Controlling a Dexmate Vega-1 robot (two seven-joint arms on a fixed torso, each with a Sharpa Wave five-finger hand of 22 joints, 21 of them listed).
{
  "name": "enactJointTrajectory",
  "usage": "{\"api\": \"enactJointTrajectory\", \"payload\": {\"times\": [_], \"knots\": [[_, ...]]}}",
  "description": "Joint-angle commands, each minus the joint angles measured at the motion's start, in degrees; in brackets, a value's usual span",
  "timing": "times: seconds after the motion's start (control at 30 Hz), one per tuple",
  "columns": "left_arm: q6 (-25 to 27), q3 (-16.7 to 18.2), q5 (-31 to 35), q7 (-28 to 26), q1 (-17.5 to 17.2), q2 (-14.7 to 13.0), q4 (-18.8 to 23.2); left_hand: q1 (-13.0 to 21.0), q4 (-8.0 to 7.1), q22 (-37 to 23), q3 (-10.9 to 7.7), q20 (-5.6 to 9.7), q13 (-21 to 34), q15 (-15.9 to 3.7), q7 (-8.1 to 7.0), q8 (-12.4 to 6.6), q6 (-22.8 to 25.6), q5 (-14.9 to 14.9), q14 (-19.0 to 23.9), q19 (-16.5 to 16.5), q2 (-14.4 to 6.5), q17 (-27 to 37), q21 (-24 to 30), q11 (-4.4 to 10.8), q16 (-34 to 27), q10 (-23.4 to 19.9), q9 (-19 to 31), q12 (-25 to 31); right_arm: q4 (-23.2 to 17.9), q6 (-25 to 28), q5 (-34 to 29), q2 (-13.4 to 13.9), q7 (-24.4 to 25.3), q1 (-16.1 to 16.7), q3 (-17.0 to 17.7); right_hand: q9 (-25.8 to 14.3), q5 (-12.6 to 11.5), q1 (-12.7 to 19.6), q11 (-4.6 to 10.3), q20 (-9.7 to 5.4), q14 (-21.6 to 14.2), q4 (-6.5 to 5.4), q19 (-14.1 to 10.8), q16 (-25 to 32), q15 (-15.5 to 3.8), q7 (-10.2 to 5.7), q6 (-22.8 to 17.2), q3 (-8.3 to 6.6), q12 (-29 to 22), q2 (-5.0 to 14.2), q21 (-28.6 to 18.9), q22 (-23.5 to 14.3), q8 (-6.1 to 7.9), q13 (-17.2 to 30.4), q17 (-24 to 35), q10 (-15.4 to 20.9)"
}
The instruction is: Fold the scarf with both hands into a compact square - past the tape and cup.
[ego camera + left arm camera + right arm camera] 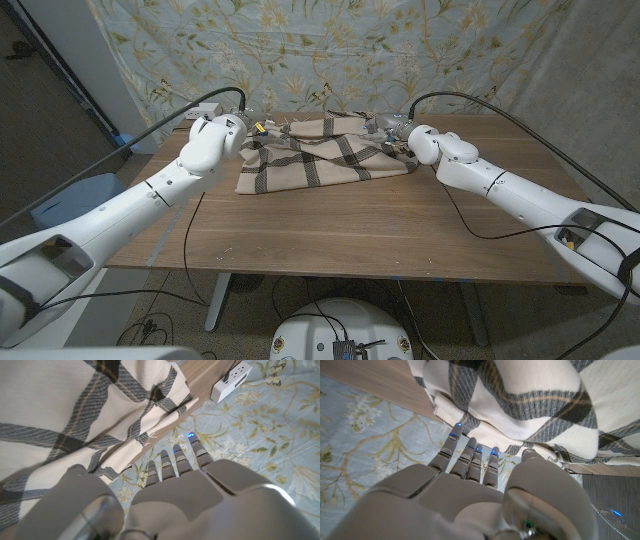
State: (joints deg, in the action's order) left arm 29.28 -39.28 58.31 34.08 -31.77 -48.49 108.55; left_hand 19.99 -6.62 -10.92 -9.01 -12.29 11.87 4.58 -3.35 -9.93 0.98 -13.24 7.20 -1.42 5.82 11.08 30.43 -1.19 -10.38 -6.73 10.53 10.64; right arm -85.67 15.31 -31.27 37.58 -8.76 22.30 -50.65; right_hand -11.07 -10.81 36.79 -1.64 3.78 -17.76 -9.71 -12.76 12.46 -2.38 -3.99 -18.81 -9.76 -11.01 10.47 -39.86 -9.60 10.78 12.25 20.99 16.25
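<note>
One plaid scarf (320, 155) lies rumpled and partly folded at the table's (350, 230) far middle, toward 12 o'clock. We see the left hand (245, 128) at its 9 o'clock corner and the right hand (392, 132) at its 3 o'clock corner. Wrist views show both hands' fingers held side by side over the cloth edge; we cannot tell whether either grips it. One white power strip (231, 380) sits to the left of the scarf.

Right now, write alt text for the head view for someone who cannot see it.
A cream plaid scarf lies rumpled at the far side of a wooden table, with the robot's left hand and right hand at its two far ends. A floral curtain hangs behind.
</note>
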Motion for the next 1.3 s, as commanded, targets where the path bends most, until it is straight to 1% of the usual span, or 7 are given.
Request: {"api": "enactJointTrajectory", "payload": {"times": [0.03,0.17,0.33,0.53,0.8,1.0,1.3], "knots": [[-1.13,-0.52,-2.95,5.87,-1.50,-3.51,4.18,0.68,0.59,-0.11,0.14,-0.07,0.24,0.04,0.02,-0.40,-0.59,-0.68,-0.60,0.79,0.92,0.08,-0.42,0.11,-0.06,0.62,0.26,0.24,-1.80,0.21,0.40,0.48,-1.46,2.06,0.13,-0.25,-0.40,-1.28,0.07,-0.40,0.91,-0.63,0.03,-0.12,-0.60,0.14,0.26,0.02,-0.08,0.13,0.32,-0.21,0.11,0.00,-0.07,-0.32],[-2.96,-1.04,-3.79,8.24,-1.08,-4.10,4.42,3.55,2.50,-0.05,0.42,0.01,0.29,0.69,0.95,-0.72,-1.58,-1.61,-1.66,1.55,2.15,-0.02,-1.30,-0.11,-0.23,1.70,0.29,0.51,-1.91,0.33,0.19,0.42,-1.69,2.37,-0.05,-0.25,-0.44,-1.77,0.05,-0.34,0.92,-0.64,0.20,-0.05,-0.60,0.09,0.36,0.02,-0.11,0.21,0.52,-0.21,0.10,0.00,-0.09,-0.38],[-4.08,-2.98,-0.36,11.08,-0.31,-4.11,4.34,4.75,3.28,-0.05,0.60,0.04,0.31,0.77,1.50,-0.78,-2.08,-2.01,-1.93,1.55,2.63,-0.05,-1.53,-0.19,-0.31,2.06,0.30,0.62,-2.08,0.69,-0.08,0.29,-2.00,2.81,-0.31,-0.24,-0.50,-2.21,0.06,-0.37,1.02,-0.61,0.21,-0.02,-0.69,0.10,0.34,-0.03,-0.16,0.30,0.67,-0.22,0.14,0.00,-0.11,-0.39],[-6.10,-4.41,0.84,13.85,0.39,-3.09,2.84,8.25,5.34,-0.07,0.85,0.05,0.38,1.20,2.68,-0.77,-3.70,-3.10,-2.92,1.19,3.17,-0.09,-1.99,-0.41,-0.39,3.90,0.34,0.57,-1.96,0.38,-0.13,0.17,-2.52,3.07,-0.66,-0.23,-0.58,-2.77,0.09,-0.38,1.38,-0.54,0.34,-0.08,-0.60,0.11,0.24,-0.15,-0.10,0.39,0.92,-0.22,0.21,-0.01,-0.15,-0.70],[-9.19,-6.98,5.73,13.54,1.10,-1.29,-0.27,11.84,7.21,-0.12,0.95,0.03,0.46,1.34,3.75,-0.54,-6.48,-4.20,-3.78,0.67,2.85,-0.11,-2.46,-0.61,-0.52,5.56,0.37,0.75,-1.72,0.26,-0.24,0.06,-2.46,3.25,-0.67,-0.21,-0.67,-3.41,0.21,-0.47,1.60,-0.43,0.45,-0.06,-0.55,0.13,0.27,-0.32,-0.11,0.43,1.24,-0.22,0.23,-0.02,-0.22,-0.91],[-10.70,-8.21,10.17,8.96,0.32,-0.14,-3.08,15.01,8.44,-0.18,-0.05,0.08,0.51,0.46,4.71,-1.46,-5.32,-5.11,-2.53,-0.63,0.91,-0.16,-2.45,0.10,-1.15,4.24,0.38,1.74,-1.27,0.05,-0.05,0.09,-2.30,3.27,-0.50,-0.19,-0.73,-3.82,0.14,-0.46,1.58,-0.34,0.40,0.01,-0.58,0.19,0.14,-0.49,-0.19,0.46,1.42,-0.22,0.30,-0.03,-0.29,-0.89],[-12.29,-9.64,14.39,6.54,0.24,2.00,-6.45,18.90,10.03,-0.23,-1.52,0.14,0.50,-0.92,4.38,-2.10,-3.06,-6.03,0.25,-2.88,-1.41,-0.28,-2.18,1.03,-1.85,2.31,0.37,2.83,0.26,-0.65,0.62,-0.32,-1.99,2.95,-0.43,-0.16,-0.83,-4.15,0.18,-0.45,1.36,-0.18,0.34,0.14,-0.64,0.20,0.04,-0.79,-0.30,0.51,1.64,-0.22,0.35,-0.05,-0.40,-0.77]]}}
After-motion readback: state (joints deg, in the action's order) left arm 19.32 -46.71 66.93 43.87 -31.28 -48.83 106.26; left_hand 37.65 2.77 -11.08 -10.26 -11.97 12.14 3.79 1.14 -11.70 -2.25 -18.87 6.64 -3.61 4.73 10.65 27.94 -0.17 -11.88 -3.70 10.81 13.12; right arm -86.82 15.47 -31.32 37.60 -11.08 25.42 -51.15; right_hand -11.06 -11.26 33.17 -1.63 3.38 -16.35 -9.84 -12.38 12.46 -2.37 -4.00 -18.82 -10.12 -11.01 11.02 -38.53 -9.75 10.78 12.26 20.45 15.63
